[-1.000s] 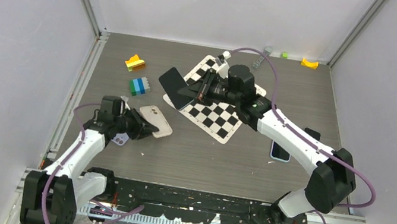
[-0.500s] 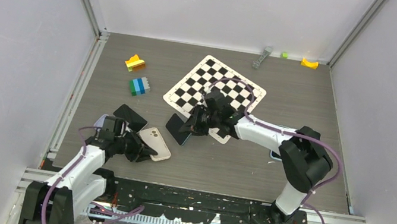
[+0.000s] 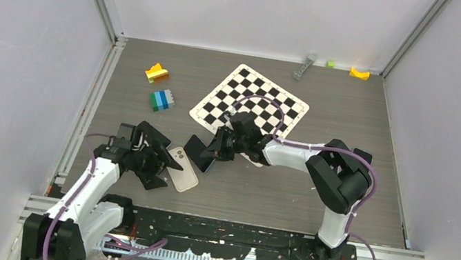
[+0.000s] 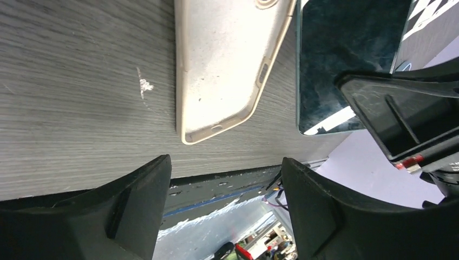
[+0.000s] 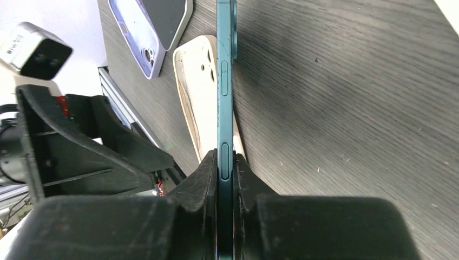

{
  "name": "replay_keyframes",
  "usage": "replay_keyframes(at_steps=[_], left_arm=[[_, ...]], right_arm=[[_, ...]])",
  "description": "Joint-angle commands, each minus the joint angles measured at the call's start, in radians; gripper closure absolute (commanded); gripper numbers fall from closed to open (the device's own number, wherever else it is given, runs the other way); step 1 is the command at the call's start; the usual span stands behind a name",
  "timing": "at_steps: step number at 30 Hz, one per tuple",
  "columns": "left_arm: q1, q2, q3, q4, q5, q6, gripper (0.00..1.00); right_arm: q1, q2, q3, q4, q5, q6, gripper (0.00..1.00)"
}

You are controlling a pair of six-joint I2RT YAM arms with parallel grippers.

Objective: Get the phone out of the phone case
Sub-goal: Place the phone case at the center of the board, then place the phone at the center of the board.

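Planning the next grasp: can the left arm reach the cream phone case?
Likely yes: the left gripper, fingers open, hovers just short of the cream rubbery phone case; nothing covers it.

checkerboard mat (image 3: 256, 103) lying flat on the desk (image 3: 356, 115), yellow-orange block (image 3: 156, 73) and a blue-green brick stack (image 3: 162, 100) off to its left, and behind it a grey bar (image 3: 305, 66), tiny green cube (image 3: 330, 63), yellow curved piece (image 3: 360, 73)
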Motion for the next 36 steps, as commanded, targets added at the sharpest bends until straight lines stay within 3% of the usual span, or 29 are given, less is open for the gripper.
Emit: replay_keyframes(at_steps=[1, 3, 5, 6, 12, 14, 17, 19, 26, 30, 36], left_arm=[[-0.002, 0.011, 0.098, -0.085, -0.048, 0.061, 0.22], [-0.002, 0.022, 0.148, -0.094, -0.05, 0.074, 0.19], [-0.002, 0.033, 0.189, -0.098, -0.054, 0.089, 0.03], [-0.002, 0.037, 0.206, -0.099, -0.058, 0.097, 0.01], [-0.003, 0.059, 0.299, -0.116, -0.082, 0.145, 0.0], [-0.002, 0.067, 0.341, -0.146, -0.119, 0.186, 0.0], [-0.002, 0.081, 0.412, -0.188, -0.216, 0.24, 0.0], [-0.002, 0.088, 0.445, -0.188, -0.235, 0.257, 0.0], [-0.003, 0.11, 0.495, -0.128, -0.197, 0.283, 0.0], [-0.003, 0.124, 0.499, -0.078, -0.143, 0.306, 0.0], [-0.002, 0.149, 0.502, -0.041, -0.105, 0.332, 0.0]], right_arm=[[0.02, 0.028, -0.026, -0.027, 0.042, -0.061, 0.85], [0.026, 0.031, -0.04, -0.042, 0.054, -0.076, 0.79], [0.029, 0.034, -0.048, -0.067, 0.065, -0.091, 0.71], [0.03, 0.033, -0.046, -0.079, 0.075, -0.097, 0.7], [0.036, 0.006, 0.018, -0.246, 0.116, -0.17, 0.59], [0.037, -0.013, 0.059, -0.361, 0.135, -0.191, 0.51], [0.038, -0.037, 0.121, -0.481, 0.202, -0.216, 0.3], [0.038, -0.05, 0.155, -0.562, 0.248, -0.236, 0.23], [-0.003, -0.157, 0.214, -0.761, 0.486, -0.285, 0.19], [-0.154, -0.237, 0.189, -0.835, 0.599, -0.298, 0.18], [-0.515, -0.343, 0.079, -0.843, 0.684, -0.312, 0.14]])
